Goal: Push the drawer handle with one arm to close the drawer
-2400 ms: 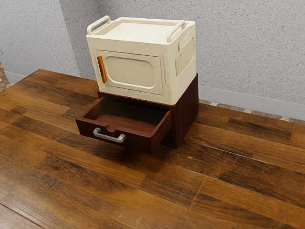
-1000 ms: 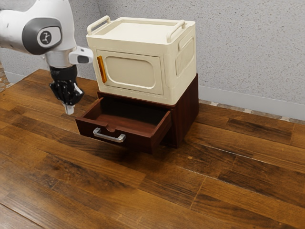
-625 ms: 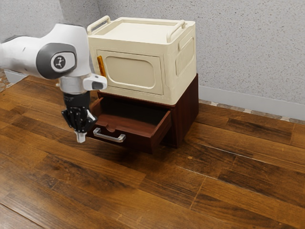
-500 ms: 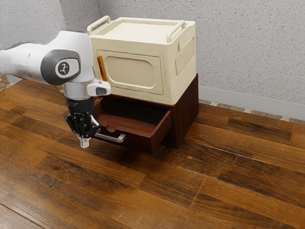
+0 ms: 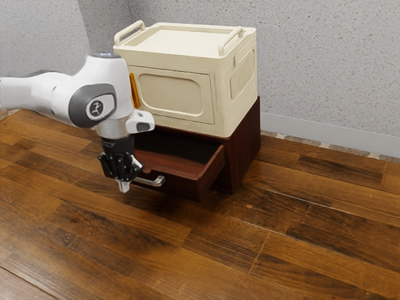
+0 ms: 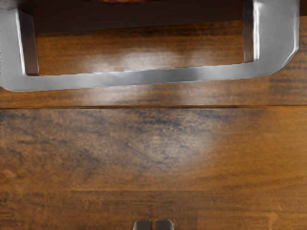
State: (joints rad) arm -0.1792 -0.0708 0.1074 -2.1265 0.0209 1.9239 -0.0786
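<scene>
In the exterior view, the gripper (image 5: pixel 124 185) is pointing downward in front of the dark red drawer (image 5: pixel 184 182), its fingers staying shut together. The drawer is jutting open from its cabinet (image 5: pixel 245 150), which is standing on the wooden counter (image 5: pixel 300 250) and carrying a cream cabinet (image 5: pixel 175 94). The silver handle (image 5: pixel 154 182) is sticking out from the drawer's front, near the fingers.

In the wrist view, the handle's bar is running between the drawer front and the closed fingertips, apart from them.

Reddish-brown drawer (image 5: pixel 182 185), open, silver handle (image 6: pixel 158 76)
</scene>
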